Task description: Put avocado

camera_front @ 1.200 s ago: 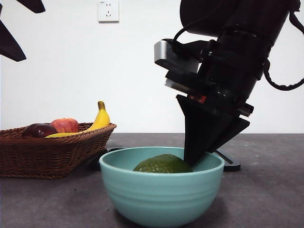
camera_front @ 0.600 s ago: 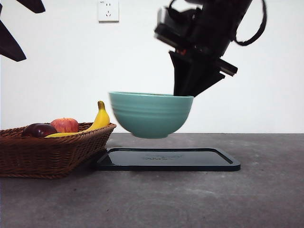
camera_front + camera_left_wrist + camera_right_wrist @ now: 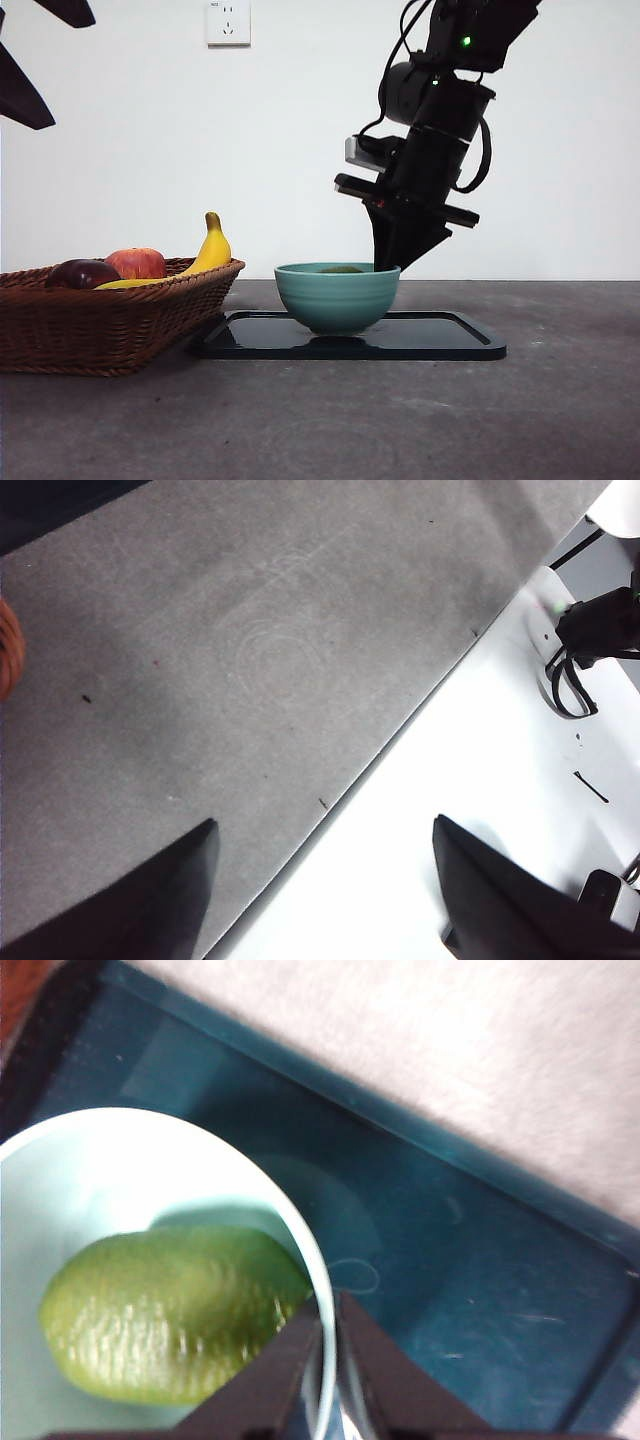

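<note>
A dark green, bumpy avocado (image 3: 170, 1315) lies inside a teal bowl (image 3: 337, 297); from the front only its top (image 3: 341, 269) shows over the rim. The bowl is just above a black tray (image 3: 440, 340). My right gripper (image 3: 328, 1360) is shut on the bowl's rim, one jaw inside and one outside, and in the front view it (image 3: 388, 262) comes down at the bowl's right side. My left gripper (image 3: 325, 880) is open with nothing between its jaws, over bare grey table near its edge.
A wicker basket (image 3: 110, 320) at the left holds a banana (image 3: 213, 250), a red apple (image 3: 137, 263) and a dark purple-brown fruit (image 3: 85, 273). It touches the tray's left end. The waiting arm shows as a black tip (image 3: 25, 90) at top left.
The right gripper has carried the bowl with the avocado from near the camera, up through the air, then away and down to just above the black tray. The left arm has not moved.
</note>
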`<action>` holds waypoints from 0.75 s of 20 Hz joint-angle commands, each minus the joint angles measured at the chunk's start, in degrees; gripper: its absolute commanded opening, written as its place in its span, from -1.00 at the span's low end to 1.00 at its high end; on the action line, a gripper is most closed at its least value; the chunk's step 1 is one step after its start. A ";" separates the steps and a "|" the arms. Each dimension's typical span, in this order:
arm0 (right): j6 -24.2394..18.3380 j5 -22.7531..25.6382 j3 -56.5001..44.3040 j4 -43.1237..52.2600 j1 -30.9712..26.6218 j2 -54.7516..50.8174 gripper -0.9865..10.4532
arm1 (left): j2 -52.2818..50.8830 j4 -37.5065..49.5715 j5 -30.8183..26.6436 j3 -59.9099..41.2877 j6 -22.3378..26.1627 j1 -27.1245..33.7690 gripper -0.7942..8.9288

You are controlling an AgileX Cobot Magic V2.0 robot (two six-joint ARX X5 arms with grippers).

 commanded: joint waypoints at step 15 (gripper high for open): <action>-0.26 2.75 1.64 -6.45 0.09 -10.99 -0.56 | 0.33 0.35 0.37 0.31 0.31 -0.37 -0.13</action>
